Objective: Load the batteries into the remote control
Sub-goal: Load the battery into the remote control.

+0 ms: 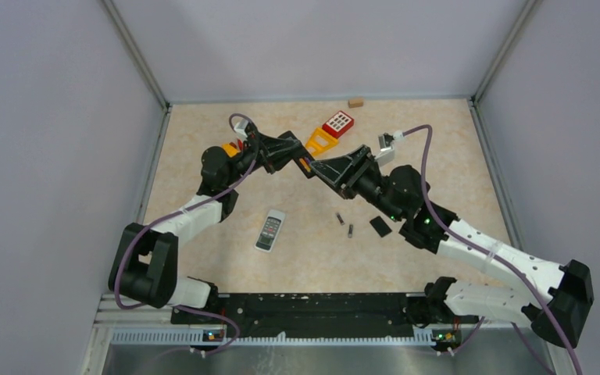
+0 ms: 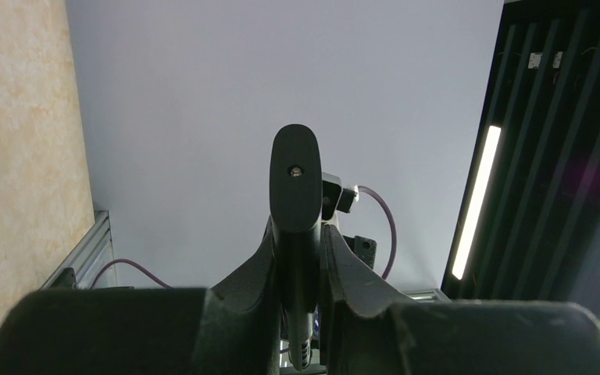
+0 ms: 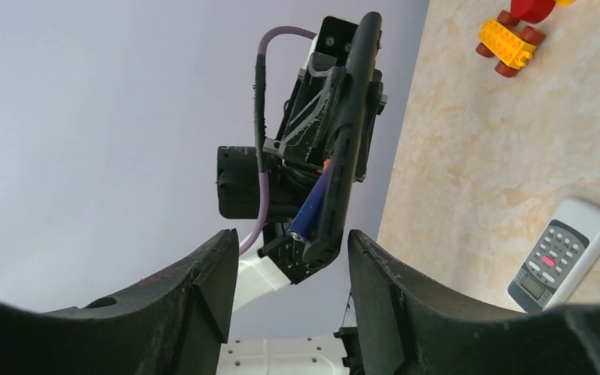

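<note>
My left gripper [image 2: 297,242] is shut on a black remote control [image 2: 294,176] and holds it in the air above the table, back end up. From the right wrist the remote [image 3: 351,117] shows its open battery bay, with the purplish-blue battery [image 3: 310,209] lying in it. A small orange bit shows just above that battery. My right gripper [image 3: 289,273] is open and empty, just short of the remote's lower end. In the top view the two grippers [image 1: 301,162] [image 1: 318,167] nearly meet. Two small slim batteries [image 1: 340,218] [image 1: 350,230] lie on the table.
A black battery cover [image 1: 380,226] lies right of the loose batteries. A white remote [image 1: 269,230] [image 3: 562,250] lies mid-table. A red keypad toy [image 1: 338,123], an orange piece [image 1: 320,141], a small wooden block [image 1: 355,101] and a yellow wheeled toy [image 3: 506,41] sit toward the back.
</note>
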You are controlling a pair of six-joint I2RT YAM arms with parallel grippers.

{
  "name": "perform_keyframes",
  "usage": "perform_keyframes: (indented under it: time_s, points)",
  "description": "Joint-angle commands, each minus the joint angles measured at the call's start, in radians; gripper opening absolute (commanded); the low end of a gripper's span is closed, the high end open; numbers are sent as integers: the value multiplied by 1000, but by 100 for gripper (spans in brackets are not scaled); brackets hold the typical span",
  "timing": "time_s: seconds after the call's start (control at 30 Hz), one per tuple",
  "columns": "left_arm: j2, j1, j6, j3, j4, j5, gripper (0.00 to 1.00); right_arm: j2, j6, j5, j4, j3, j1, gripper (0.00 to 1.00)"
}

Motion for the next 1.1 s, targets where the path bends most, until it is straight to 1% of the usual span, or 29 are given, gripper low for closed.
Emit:
perform_keyframes:
  time_s: [0.0,0.1,0.17,0.47,0.8,0.93,1.07]
  points:
    - [-42,4,-8,37,45,-13,0,4,30,-14,93,-8,-4,52]
    - [-45,2,-7,36,42,-13,0,4,36,-8,100,-11,-5,45]
    - [-46,2,-8,36,42,-12,0,6,39,-5,106,-13,-5,43]
    - [-56,0,-8,34,42,-3,0,25,71,8,102,-12,-5,33]
    - [-105,-15,16,33,14,12,0,53,135,9,97,-24,-6,23]
    - [-124,-15,46,34,3,14,0,51,151,19,45,-20,-6,20]
    - [-155,-15,157,53,-64,14,0,47,158,51,-130,20,-6,17]
